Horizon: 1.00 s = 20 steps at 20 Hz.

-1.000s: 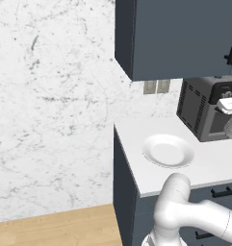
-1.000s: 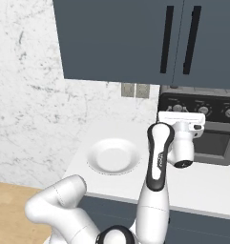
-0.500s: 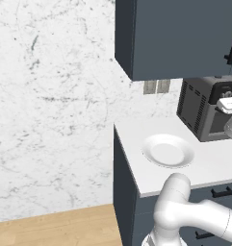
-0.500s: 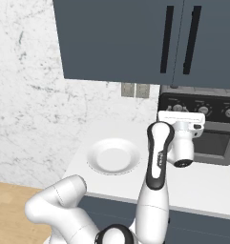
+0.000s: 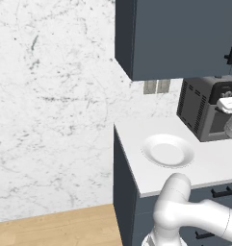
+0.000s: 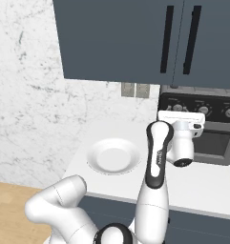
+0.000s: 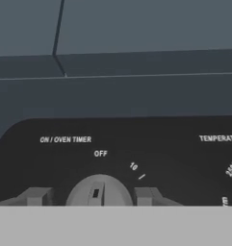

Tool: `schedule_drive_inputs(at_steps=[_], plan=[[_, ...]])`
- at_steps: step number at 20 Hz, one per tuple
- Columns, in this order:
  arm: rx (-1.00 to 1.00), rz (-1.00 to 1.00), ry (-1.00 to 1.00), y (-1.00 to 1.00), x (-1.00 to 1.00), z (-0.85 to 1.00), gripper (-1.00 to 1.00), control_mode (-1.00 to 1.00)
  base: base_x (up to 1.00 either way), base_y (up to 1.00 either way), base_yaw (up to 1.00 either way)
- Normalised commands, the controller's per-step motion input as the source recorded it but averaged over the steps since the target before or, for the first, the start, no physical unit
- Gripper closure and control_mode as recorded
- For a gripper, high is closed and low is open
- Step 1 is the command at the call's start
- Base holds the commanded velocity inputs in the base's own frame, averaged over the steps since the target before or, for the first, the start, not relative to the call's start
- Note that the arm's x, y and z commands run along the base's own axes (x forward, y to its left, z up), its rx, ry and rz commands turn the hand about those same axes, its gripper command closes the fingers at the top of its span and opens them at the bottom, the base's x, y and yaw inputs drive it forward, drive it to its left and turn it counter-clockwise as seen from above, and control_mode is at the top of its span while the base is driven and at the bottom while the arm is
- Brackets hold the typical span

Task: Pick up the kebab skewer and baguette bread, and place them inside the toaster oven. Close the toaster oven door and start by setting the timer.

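In the hand view the gripper (image 7: 93,197) sits right up against the toaster oven's black control panel (image 7: 136,158), its two grey fingertips (image 7: 36,197) standing either side of a round grey timer knob (image 7: 98,192). The jaws are spread just wider than the knob, with a thin dark gap on each side, so whether the pads touch it I cannot tell. The knob's small dark marker sits near its top, below the word OFF; ON / OVEN TIMER is printed up and to the left, a 10 mark to the right, and TEMPERATURE at the far right edge.

From the right base view, the white arm (image 6: 157,162) rises from the lower left and bends up over the white counter (image 6: 202,183), with the hand held at the front of the toaster oven (image 6: 216,121), level with its row of knobs. The toaster oven door (image 6: 209,145) below that panel stands closed. A white plate (image 6: 114,156) lies bare on the counter to the left of the oven, well apart from the hand.

Farther back, a twin wall outlet (image 6: 135,89) sits on the marble wall, and dark grey upper cabinets (image 6: 135,38) hang above the oven
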Motion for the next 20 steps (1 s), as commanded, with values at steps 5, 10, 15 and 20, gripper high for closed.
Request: schedule_drive_inputs(at_steps=[5,10,15,20], plan=[[0.01,-0.15,0.0,-0.08,0.04,-0.09,1.0,-1.0,0.0,0.0,0.0],[0.05,-0.14,0.0,-0.19,0.0,-0.06,1.0,-1.0,0.0,0.0,0.0],[0.11,-0.1,0.02,-0.13,0.0,-0.05,1.0,-1.0,0.0,0.0,0.0],[0.15,0.0,0.0,0.0,-0.04,-0.05,1.0,-1.0,0.0,0.0,0.0]])
